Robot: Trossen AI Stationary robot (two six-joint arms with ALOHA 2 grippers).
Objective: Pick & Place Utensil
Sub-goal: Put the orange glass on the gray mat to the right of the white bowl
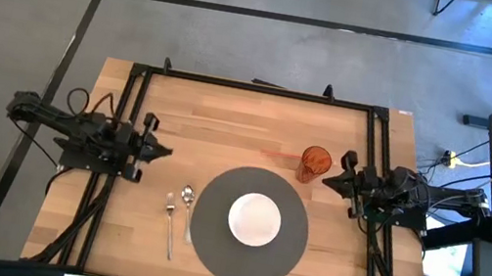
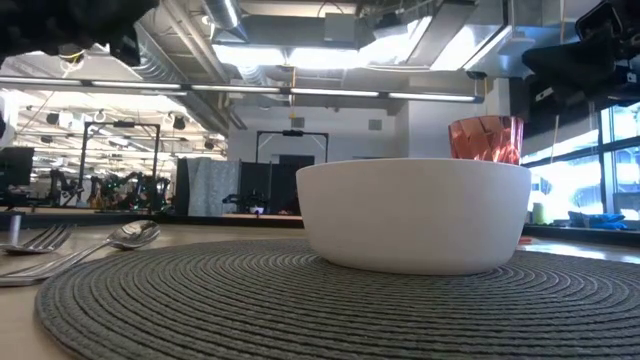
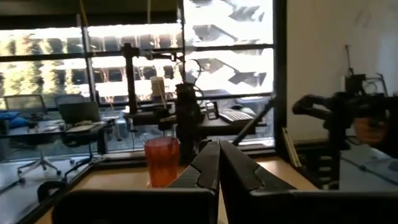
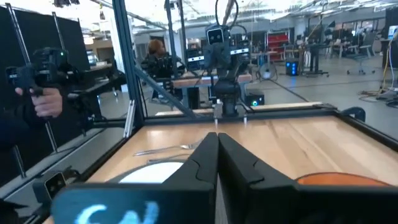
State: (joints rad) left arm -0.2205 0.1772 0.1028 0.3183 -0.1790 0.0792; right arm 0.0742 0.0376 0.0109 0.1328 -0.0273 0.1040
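A silver fork and a silver spoon lie flat on the wooden table, side by side, just left of a round grey placemat; in the low view the fork and spoon show at the left. A white bowl sits in the placemat's middle. My left gripper hovers shut at the table's left side, above and beyond the utensils. My right gripper is shut at the right side, next to an orange cup. Both sets of fingers meet at their tips.
The orange faceted cup stands on the wood just beyond the placemat's right part. Black frame rails border the table's far, left and right sides. A person shows in the room beyond. Bare wood lies between the grippers toward the far edge.
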